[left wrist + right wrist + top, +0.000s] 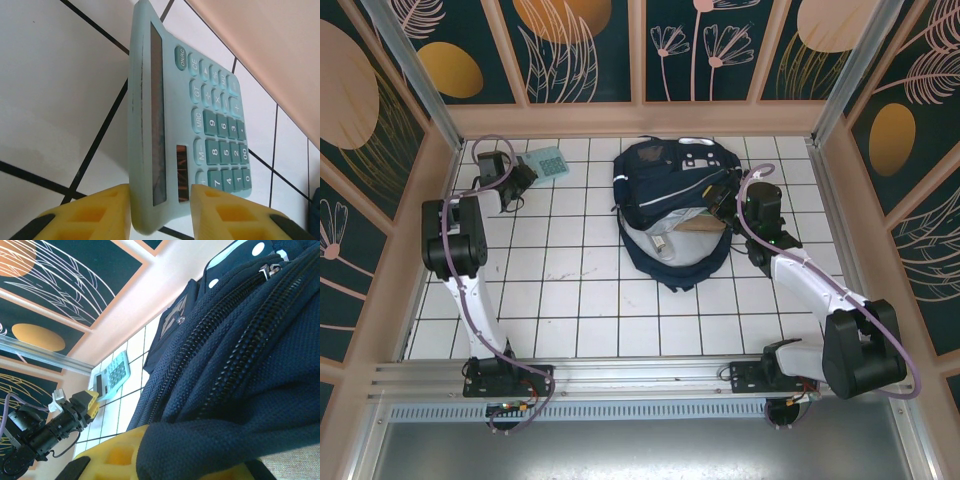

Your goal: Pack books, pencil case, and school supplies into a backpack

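Calculator [200, 125] judged rigid, light, slick. Its display edge sits between the parted fingers of left gripper [161, 215], clamp unconfirmed; right gripper [175, 465] pinches backpack [240, 365] fabric.

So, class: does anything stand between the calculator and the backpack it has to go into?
Nothing visible does. Bare white tiles lie between the calculator and the backpack. The left fingers flank the calculator's end, with nothing between them and it.

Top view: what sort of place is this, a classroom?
Likely a robot test booth, not a real room: two arms bolted to a rail, a tiled table, and painted panel walls boxing it in.
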{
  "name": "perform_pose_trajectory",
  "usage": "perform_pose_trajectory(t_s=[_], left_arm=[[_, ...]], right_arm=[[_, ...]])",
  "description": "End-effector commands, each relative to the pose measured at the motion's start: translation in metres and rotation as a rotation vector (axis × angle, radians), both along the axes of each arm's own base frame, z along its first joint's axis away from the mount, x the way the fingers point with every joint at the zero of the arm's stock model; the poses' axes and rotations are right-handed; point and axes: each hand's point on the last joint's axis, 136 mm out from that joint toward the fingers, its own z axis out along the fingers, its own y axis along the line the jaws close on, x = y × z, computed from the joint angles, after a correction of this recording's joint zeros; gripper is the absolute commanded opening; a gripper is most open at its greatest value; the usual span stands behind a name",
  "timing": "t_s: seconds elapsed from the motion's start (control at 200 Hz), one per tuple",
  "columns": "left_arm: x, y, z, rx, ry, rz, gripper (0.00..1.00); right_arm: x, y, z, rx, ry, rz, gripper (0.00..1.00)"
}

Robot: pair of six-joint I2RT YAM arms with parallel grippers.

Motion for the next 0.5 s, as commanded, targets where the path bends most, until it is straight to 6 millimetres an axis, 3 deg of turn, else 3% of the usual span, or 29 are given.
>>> perform_pose_trajectory(t_s=[0.0,0.14,0.205,0.495], left_arm=[[0.005,0.0,-0.003,0.006,-0.003,-0.032,0.35],[0.006,-0.001,-0.003,0.01,-0.004,-0.042,0.32],[0.006,-0.002,-0.002,0.009,-0.007,-0.049,0.23],[0.005,-0.01,0.012,-0.024,-0.04,-0.08,0.17]], right_arm=[[0.001,0.021,0.019,0.013,-0.065,0.09,0.0],[0.002,0.022,0.018,0.015,-0.063,0.093,0.0],[0.002,0.022,0.017,0.016,-0.06,0.093,0.0],[0.002,0.022,0.015,0.015,-0.058,0.094,0.0]])
